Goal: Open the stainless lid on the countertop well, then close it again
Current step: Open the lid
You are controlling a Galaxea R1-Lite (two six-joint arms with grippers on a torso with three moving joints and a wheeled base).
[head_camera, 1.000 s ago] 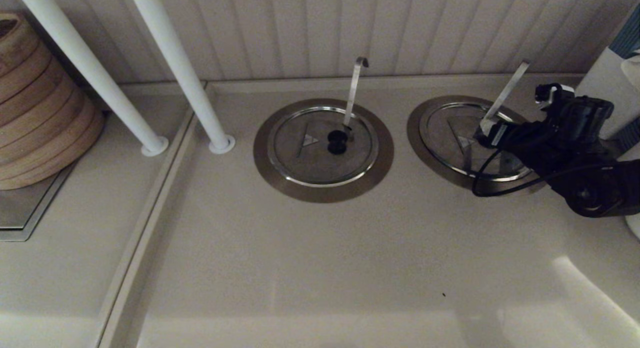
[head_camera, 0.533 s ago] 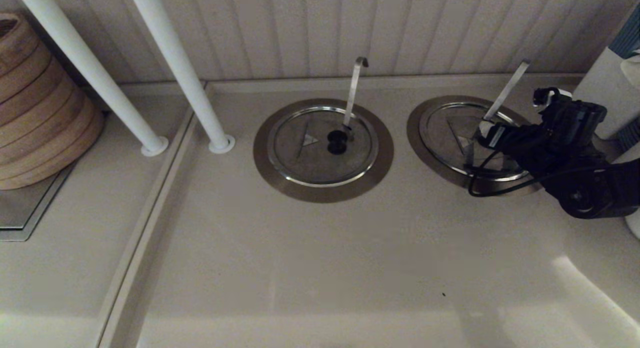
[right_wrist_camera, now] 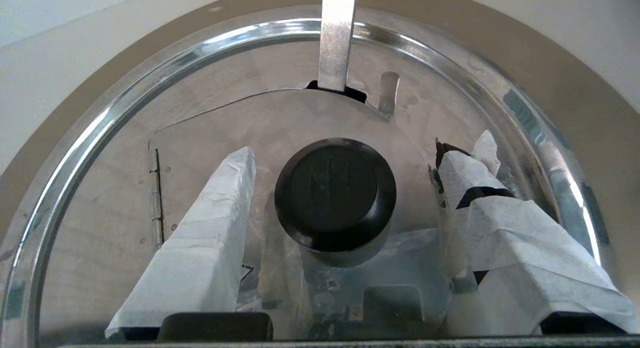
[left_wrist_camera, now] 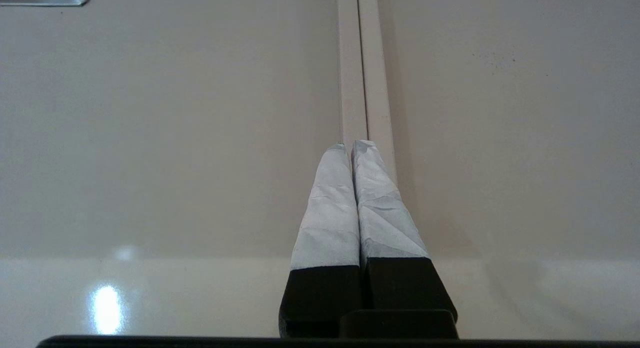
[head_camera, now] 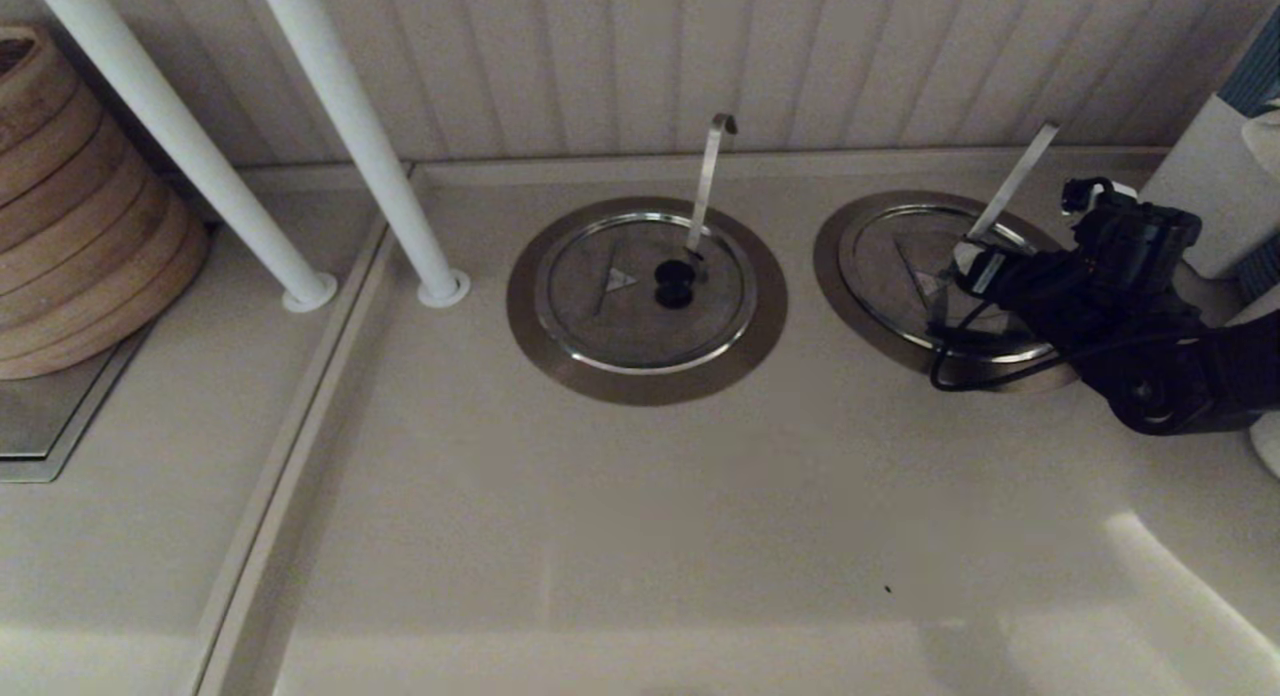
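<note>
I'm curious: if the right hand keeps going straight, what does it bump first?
Probably the black knob on the stainless lid; the open right hand has a finger on either side of it.

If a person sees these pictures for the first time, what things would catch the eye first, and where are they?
The right gripper stands out first, at the right of the counter, open around the black knob of the stainless lid. That lid has a twin lid at the middle, each with a metal handle rising from it. The left gripper hangs shut over bare counter.
</note>
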